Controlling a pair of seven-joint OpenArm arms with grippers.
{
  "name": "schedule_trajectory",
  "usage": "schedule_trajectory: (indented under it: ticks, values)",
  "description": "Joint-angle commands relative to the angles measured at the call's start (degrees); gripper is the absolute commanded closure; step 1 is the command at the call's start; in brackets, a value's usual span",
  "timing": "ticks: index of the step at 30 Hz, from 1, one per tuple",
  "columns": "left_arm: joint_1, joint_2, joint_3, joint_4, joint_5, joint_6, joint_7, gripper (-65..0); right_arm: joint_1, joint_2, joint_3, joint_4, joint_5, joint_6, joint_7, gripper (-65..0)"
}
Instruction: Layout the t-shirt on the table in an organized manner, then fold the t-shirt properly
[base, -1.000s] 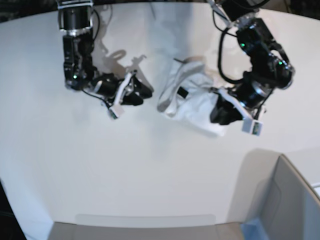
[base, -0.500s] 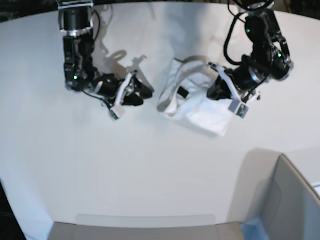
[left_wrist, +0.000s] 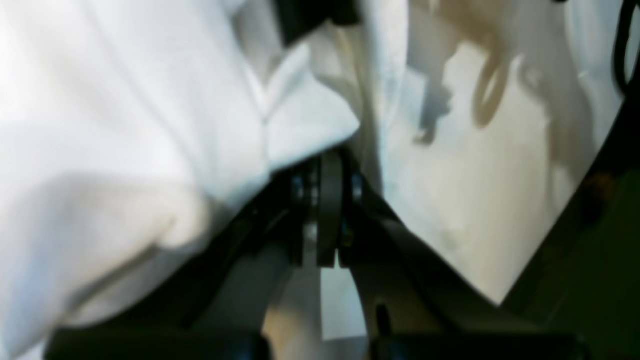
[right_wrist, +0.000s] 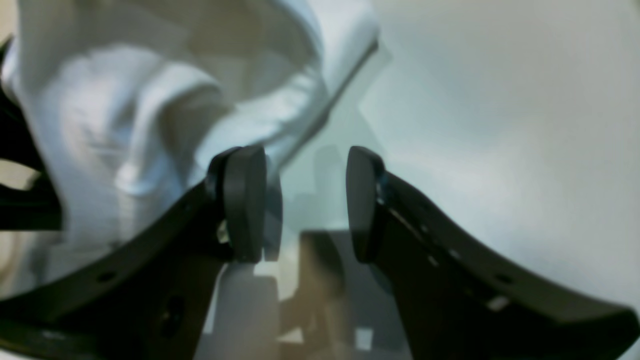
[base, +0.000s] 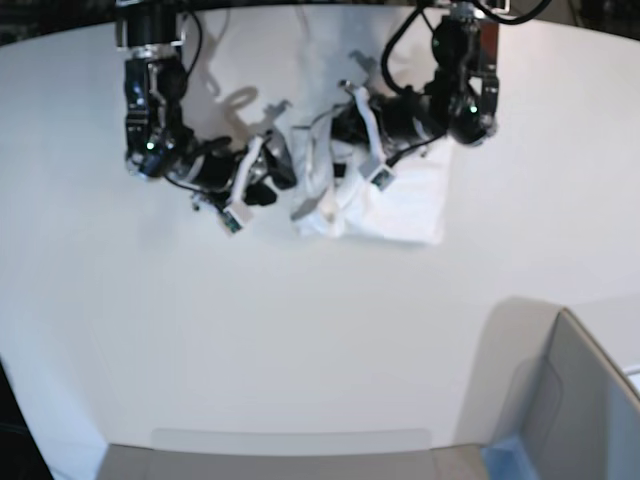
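— Starting with the left wrist view: the left claw (left_wrist: 320, 220) has its jaws pinched together on a fold of the crumpled white cotton t-shirt (left_wrist: 150, 150), which bulges over them. The picture is blurred, so which part of the shirt is caught I cannot tell.

— And the right wrist view?

— The right claw (right_wrist: 305, 200) stands open with nothing between its pads, bare matte white desk (right_wrist: 500, 125) behind, and the shirt bunched just beside one finger.

— The base view?

— The shirt lies heaped near the desk's far edge, about midway along it, between both claws; a small black patch of print shows. A grey box stands at the near right corner.

— So which step?

— Laying out, I judge; folding is not begun. Next the open claw should probably take a second edge so both can draw the cloth flat.
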Motion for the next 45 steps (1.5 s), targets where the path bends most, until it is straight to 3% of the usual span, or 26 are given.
schedule_trajectory:
  ticks: [1, 9, 14, 21, 25, 28, 30, 33, 40, 45]
  values:
    - [-1.7, 1.4, -1.3, 0.8, -0.5, -0.1, -0.9, -3.2, 0.4, 0.1, 0.1, 1.9, 1.4, 0.8, 1.7, -26.9]
    - [-8.7, 11.2, -12.2, 0.8, -0.6, -0.1, -1.0, -3.3, -3.0, -0.4, 3.7, 8.8, 1.4, 0.8, 1.9, -26.9]
    - [-13.3, 11.4, -11.9, 0.8, -4.3, -0.1, -1.0, -3.2, -3.3, -2.2, 10.6, 12.5, 1.4, 0.8, 1.9, -26.9]
    - [-14.6, 11.1, -12.1, 1.0, -15.7, 1.1, -1.0, -3.2, -4.9, -2.0, 11.0, 15.3, 1.4, 0.8, 1.9, -26.9]
    - [-16.6, 7.0, -19.1, 0.8, -16.7, 5.8, -0.9, -3.2, -6.9, -1.8, 7.7, 18.0, 1.4, 0.8, 1.5, -26.9]
    - [-18.4, 1.7, -24.3, 0.5, -16.5, 9.2, -0.9, -3.3, -8.8, -1.7, 3.1, 20.9, 1.4, 0.8, -0.1, -26.9]
    - [-20.0, -3.1, -24.7, -2.1, -16.5, 11.1, -0.6, -3.3, -9.4, -1.9, 0.4, 23.5, 1.4, 0.8, -2.9, -26.9]
    - [-21.1, -7.2, -24.7, -7.9, -16.5, 11.4, -0.6, -3.3, -9.6, -2.0, -3.5, 25.5, 1.4, 0.8, -3.5, -26.9]
    - [-20.7, -9.7, -24.6, -14.0, -16.6, 11.1, -0.8, -3.3, -5.7, -2.2, -11.7, 24.8, 1.4, 0.8, -3.6, -25.0]
    - [-19.9, -11.1, -19.2, -14.2, -16.5, 11.1, -1.0, -3.2, -1.5, -5.1, -13.4, 17.2, 1.1, 0.8, -3.7, -10.2]
